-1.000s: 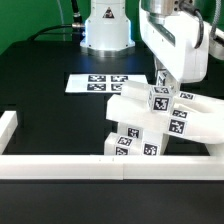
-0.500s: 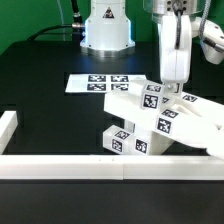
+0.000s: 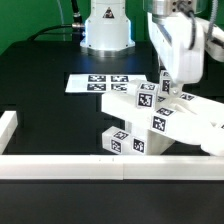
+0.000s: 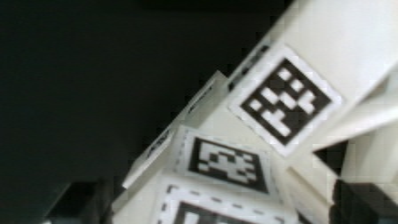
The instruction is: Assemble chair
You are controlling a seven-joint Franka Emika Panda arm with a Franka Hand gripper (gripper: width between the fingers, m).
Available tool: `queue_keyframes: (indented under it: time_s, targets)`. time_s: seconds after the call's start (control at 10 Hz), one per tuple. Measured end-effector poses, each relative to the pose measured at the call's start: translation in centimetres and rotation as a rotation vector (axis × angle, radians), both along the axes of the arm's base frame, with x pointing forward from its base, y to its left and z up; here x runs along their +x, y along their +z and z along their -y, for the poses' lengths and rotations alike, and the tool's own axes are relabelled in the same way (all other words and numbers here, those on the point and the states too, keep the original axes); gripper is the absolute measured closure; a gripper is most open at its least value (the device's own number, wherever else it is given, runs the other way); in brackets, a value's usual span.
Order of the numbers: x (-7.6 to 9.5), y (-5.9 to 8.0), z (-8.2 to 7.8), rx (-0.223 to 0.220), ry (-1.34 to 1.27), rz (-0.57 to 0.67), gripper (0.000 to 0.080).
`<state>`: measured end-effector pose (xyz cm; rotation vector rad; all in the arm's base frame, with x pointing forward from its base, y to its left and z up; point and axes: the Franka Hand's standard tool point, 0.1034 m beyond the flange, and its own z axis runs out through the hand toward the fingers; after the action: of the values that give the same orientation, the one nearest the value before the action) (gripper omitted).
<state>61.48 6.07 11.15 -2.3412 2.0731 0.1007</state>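
Bright light is falling from above in the exterior view. The white chair (image 3: 160, 120) parts are glowing against the dark table (image 3: 50, 100), and soft shadows are lying under them. The wrist view is looking blurry and dim, with the tags (image 4: 285, 95) showing fuzzy edges up close.

- The chair (image 3: 160, 122) parts are seen in white, marked with black-and-white square tags.
- The worktop (image 3: 45, 95) is shown in black.
- The marker board (image 3: 85, 83) is white, patterned with black-and-white tags.
- The border rail (image 3: 60, 167) is white.
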Motion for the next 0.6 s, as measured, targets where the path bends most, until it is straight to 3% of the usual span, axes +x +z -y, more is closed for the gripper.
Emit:
queue_keyframes:
  time_s: [0.6]
  targets:
    - [-0.05, -0.05, 0.20, 0.004, 0.465, 0.018, 0.0150]
